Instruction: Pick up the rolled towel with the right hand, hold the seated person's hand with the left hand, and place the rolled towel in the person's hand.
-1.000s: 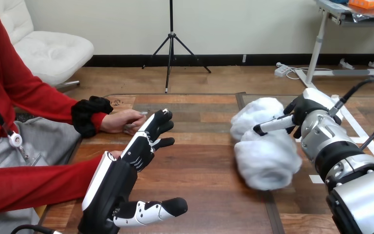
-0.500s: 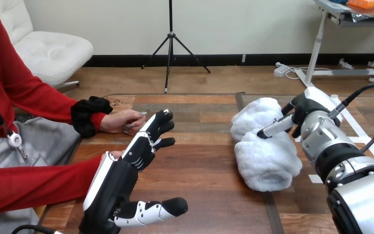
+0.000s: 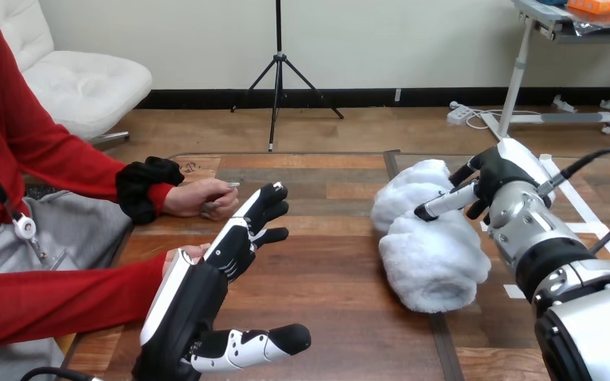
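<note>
The rolled towel (image 3: 429,254) is plain fluffy white. The table (image 3: 341,270) is brown wood in planks of lighter and darker tone, with visible grain and white tape strips (image 3: 604,232) at its right. The left hand (image 3: 206,286) and the right hand (image 3: 496,178) are black with white shells and black-and-white fingers. The right forearm (image 3: 572,278) is silver with black bands.

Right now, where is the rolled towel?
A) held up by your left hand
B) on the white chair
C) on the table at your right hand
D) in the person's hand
C: the rolled towel lies on the wooden table with the right hand clasped on its far end, well apart from the person's hand.
</note>
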Robot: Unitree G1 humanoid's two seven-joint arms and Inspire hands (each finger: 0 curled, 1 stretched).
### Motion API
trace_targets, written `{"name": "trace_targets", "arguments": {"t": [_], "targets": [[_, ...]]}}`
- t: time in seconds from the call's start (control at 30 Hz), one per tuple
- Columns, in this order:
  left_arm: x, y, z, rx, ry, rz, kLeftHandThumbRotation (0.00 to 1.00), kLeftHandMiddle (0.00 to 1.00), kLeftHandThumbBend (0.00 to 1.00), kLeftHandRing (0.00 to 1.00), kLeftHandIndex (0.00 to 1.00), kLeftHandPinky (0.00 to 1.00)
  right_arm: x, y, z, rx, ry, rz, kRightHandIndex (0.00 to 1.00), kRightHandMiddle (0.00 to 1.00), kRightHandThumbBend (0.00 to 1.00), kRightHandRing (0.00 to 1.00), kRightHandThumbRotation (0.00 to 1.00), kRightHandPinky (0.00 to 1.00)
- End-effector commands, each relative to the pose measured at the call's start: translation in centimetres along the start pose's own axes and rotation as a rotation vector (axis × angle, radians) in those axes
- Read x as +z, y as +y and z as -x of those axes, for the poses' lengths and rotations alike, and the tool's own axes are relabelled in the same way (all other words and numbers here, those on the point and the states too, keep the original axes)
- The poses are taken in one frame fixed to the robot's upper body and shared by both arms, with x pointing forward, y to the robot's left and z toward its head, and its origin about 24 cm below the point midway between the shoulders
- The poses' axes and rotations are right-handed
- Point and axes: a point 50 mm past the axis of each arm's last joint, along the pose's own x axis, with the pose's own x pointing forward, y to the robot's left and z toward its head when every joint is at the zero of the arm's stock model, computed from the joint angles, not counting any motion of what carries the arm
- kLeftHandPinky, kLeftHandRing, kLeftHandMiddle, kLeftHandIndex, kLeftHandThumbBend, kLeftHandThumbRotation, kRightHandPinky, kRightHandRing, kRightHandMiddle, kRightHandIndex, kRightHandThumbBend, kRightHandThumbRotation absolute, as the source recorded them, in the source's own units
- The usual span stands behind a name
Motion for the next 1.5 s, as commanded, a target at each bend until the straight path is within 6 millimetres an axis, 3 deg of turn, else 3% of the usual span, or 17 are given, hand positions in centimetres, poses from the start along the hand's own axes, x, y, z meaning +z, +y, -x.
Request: {"name": "trace_targets", "arguments": {"t": [0.0,0.6,1.17,1.3,1.47], "targets": [[0.98,0.26,-1.26,0.012,-0.087,-0.031,0.55,0.94,1.0,0.91,0.93,0.82,1.18,-0.51,0.06,-0.034,-0.068,-0.059,0.52,0.43,0.91,0.32,0.0,0.25],[0.98,0.25,-1.26,0.013,-0.087,-0.035,0.56,0.94,1.0,0.91,0.92,0.82,1.04,-0.61,0.05,-0.056,-0.116,-0.167,0.5,0.49,0.91,0.38,0.0,0.3],[0.88,0.39,-1.22,0.006,-0.08,-0.041,0.56,0.94,1.0,0.92,0.93,0.83,1.07,-0.76,0.1,-0.08,-0.167,-0.205,0.48,0.54,0.87,0.4,0.0,0.29],[0.86,0.41,-1.24,0.006,-0.081,-0.036,0.55,0.94,1.0,0.91,0.92,0.83,1.22,-0.84,0.07,-0.064,-0.15,-0.218,0.48,0.48,0.88,0.36,0.0,0.26],[0.83,0.4,-1.32,0.001,-0.084,-0.027,0.54,0.95,1.0,0.92,0.93,0.83,1.27,-0.92,0.02,-0.037,-0.134,-0.191,0.54,0.54,0.88,0.38,0.04,0.28]]}}
